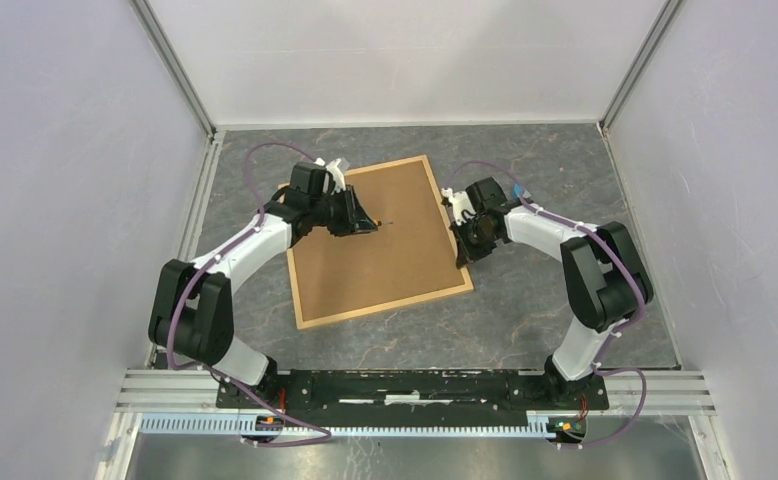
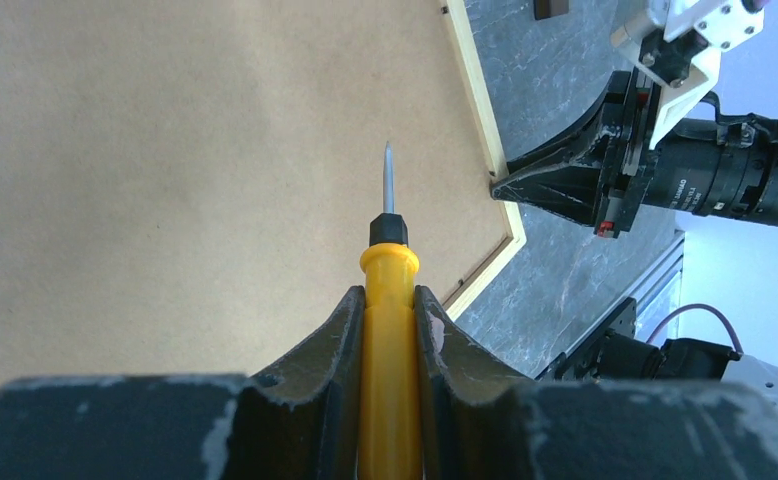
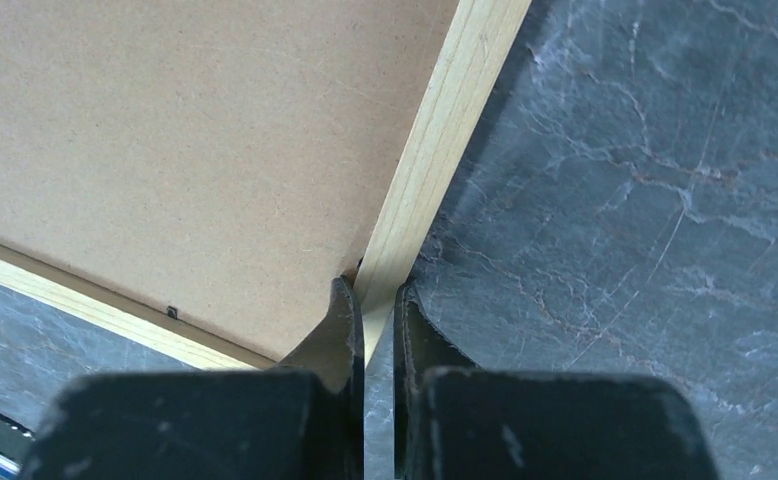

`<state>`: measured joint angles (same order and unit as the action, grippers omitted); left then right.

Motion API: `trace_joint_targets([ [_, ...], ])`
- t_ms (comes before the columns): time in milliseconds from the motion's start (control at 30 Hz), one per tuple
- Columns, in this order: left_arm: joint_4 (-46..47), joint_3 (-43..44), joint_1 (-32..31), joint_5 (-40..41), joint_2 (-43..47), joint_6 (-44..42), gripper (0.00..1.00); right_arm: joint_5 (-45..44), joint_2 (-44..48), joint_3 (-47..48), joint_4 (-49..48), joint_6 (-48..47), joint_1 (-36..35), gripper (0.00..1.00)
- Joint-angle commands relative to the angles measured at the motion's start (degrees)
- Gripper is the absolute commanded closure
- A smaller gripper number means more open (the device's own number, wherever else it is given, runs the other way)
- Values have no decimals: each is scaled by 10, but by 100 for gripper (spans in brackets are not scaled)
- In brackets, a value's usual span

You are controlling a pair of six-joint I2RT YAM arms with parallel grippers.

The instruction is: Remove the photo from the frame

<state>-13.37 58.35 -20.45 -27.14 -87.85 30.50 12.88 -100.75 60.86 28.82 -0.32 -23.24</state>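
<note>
The frame [image 1: 380, 245] lies face down in the middle of the table, its brown fibreboard back up inside a narrow light-wood rim [image 3: 445, 130]. The photo is hidden under it. My left gripper [image 1: 363, 222] is shut on a yellow-handled screwdriver [image 2: 389, 330], whose metal tip hangs over the backing board [image 2: 165, 150]. My right gripper [image 1: 465, 255] is at the frame's right edge near its front corner. In the right wrist view the gripper [image 3: 375, 290] is closed on the wood rim. It also shows in the left wrist view [image 2: 500, 185], touching the rim.
A small brown block [image 2: 550, 8] lies on the grey marbled table [image 1: 545, 300] beyond the frame. A small black tab [image 3: 172, 312] sits on the inner edge of the rim. White walls enclose the table on three sides.
</note>
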Motion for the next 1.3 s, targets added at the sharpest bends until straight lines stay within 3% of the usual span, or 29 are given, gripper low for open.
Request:
trace_joint_targets([
  [0,7,-10,12,2,39,-38,98,-9,-12,-50,17,-177,-16,100],
  [200,4,-26,17,-8,64,-51,98,-17,-41,7,34,-297,-16,100],
  [467,-10,-39,21,-39,81,-66,98,31,-211,291,137,-588,-3,100],
  [633,-18,-50,28,-47,94,-74,98,54,-291,431,180,-657,-12,100],
  [767,-20,-56,35,-81,93,-74,98,86,-291,443,155,-717,-21,96],
  [833,-19,-58,37,-105,90,-77,98,85,-271,427,102,-714,-27,87],
  [933,-15,-57,38,-137,85,-74,98,72,-244,428,26,-642,-25,61],
  [1033,-15,-48,38,-147,69,-71,98,102,-219,466,31,-556,-3,34],
  [1100,-13,-35,39,-159,51,-67,98,116,-195,467,34,-484,15,21],
  [1233,-18,9,38,-162,-2,-67,98,133,-132,394,50,-325,46,14],
  [1267,-17,19,38,-160,-10,-68,98,121,-122,365,56,-281,47,7],
])
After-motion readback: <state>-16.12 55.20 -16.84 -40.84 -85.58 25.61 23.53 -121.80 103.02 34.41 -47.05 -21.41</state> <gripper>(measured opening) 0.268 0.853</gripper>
